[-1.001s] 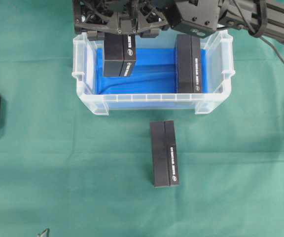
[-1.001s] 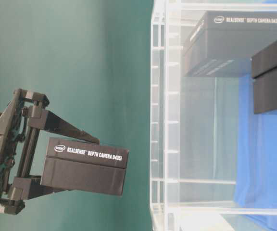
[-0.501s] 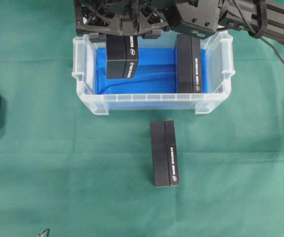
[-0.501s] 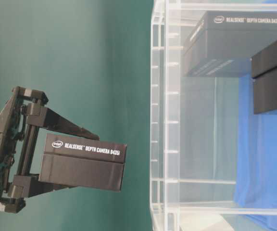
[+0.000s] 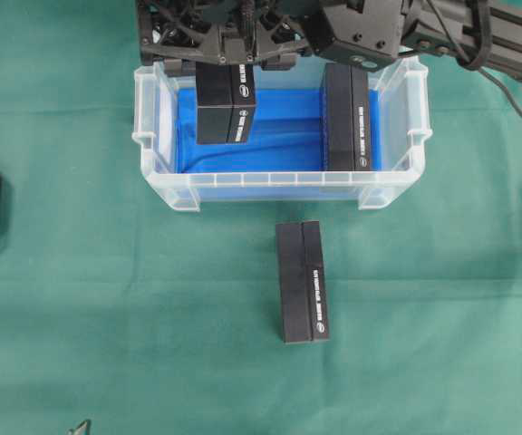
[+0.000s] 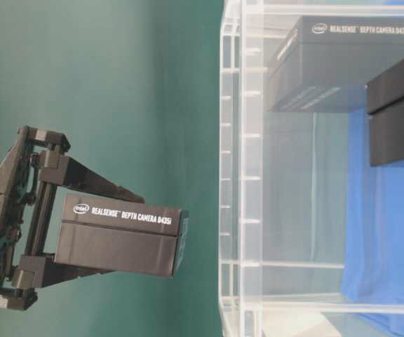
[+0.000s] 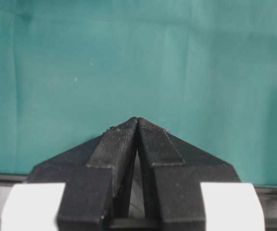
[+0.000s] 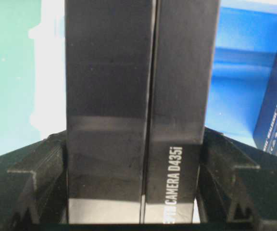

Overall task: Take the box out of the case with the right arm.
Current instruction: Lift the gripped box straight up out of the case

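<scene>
Clamping a black box (image 5: 226, 104), the right gripper (image 8: 133, 202) hoists it above the case (image 5: 279, 188); next, swing clear.

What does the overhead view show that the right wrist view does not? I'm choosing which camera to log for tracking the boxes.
Only the overhead view shows the box on the green cloth outside the case, and the case's front and both sides. Only the right wrist view shows, close up, the right gripper with a finger pressed against each side of the held box. Both show that held box over the case's blue floor, and the second box lying inside the case.
</scene>
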Controlling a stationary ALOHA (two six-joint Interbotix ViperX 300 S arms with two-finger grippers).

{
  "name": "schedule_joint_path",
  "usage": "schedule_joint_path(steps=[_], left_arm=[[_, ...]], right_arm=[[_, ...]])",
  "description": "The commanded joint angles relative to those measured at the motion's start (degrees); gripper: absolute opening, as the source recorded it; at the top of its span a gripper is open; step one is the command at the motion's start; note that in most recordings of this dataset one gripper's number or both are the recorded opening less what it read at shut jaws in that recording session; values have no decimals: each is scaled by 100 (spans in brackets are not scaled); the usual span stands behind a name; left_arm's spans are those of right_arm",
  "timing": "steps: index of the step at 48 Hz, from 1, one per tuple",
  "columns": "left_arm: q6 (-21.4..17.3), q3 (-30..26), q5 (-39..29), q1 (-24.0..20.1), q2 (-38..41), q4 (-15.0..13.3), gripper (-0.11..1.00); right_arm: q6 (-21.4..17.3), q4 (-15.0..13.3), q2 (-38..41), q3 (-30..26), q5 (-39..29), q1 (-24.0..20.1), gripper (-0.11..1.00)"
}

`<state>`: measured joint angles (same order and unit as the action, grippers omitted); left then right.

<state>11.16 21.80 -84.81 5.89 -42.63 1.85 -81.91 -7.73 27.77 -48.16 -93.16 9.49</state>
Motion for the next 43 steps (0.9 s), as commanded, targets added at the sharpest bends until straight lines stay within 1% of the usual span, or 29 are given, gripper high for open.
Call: schedule_joint_path(steps=[1, 27, 43], left_arm=[[9, -79, 35, -18, 9, 18, 0], [9, -79, 35, -9, 9, 18, 0], [9, -79, 35, -9, 9, 18, 0]], right_arm=[[9, -35, -360, -176, -9, -18, 68], [18, -26, -360, -176, -9, -18, 68], [26, -88, -360, -176, -9, -18, 68]])
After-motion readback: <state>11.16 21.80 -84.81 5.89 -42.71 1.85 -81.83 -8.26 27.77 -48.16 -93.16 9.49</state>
